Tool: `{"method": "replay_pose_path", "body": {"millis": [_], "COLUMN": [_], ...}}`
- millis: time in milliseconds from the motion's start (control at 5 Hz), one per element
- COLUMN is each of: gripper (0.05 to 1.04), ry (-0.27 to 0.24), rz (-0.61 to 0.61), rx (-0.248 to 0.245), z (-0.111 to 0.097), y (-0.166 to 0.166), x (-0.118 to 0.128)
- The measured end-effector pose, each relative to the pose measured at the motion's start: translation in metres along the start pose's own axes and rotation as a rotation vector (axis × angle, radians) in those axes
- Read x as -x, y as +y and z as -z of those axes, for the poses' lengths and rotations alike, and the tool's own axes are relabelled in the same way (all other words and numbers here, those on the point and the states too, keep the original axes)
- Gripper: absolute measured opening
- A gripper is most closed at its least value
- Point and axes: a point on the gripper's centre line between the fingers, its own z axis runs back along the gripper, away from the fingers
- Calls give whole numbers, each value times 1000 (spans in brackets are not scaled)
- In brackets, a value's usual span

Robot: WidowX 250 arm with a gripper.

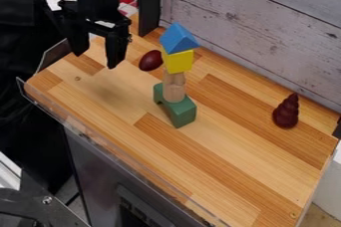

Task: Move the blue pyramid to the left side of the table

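The black gripper [97, 54] hangs over the far left part of the wooden table [226, 166], its two fingers spread apart with nothing between them. To its right, the blue pyramid [178, 39], a triangular block, is on top of a stack. Beneath it are a yellow block [178, 61], a natural wood piece [174, 87] and a green arch-shaped block [178, 110] at the base. The gripper is apart from the stack.
A dark red egg-shaped object [151, 60] lies just left of the stack, towards the back. A dark red stepped cone [286, 112] stands at the right near the whitewashed plank wall [266, 27]. A clear raised rim [113, 150] runs along the table's front edge.
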Motion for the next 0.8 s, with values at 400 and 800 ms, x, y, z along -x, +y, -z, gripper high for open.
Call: {"method": "replay_pose_path", "body": {"millis": [400,800], "gripper": [999,999], "ry": [-4,-135], "rz": [24,62], "rx": [48,11], "z": [-4,-48], "y": [-7,-6], "x": [-1,-7]}}
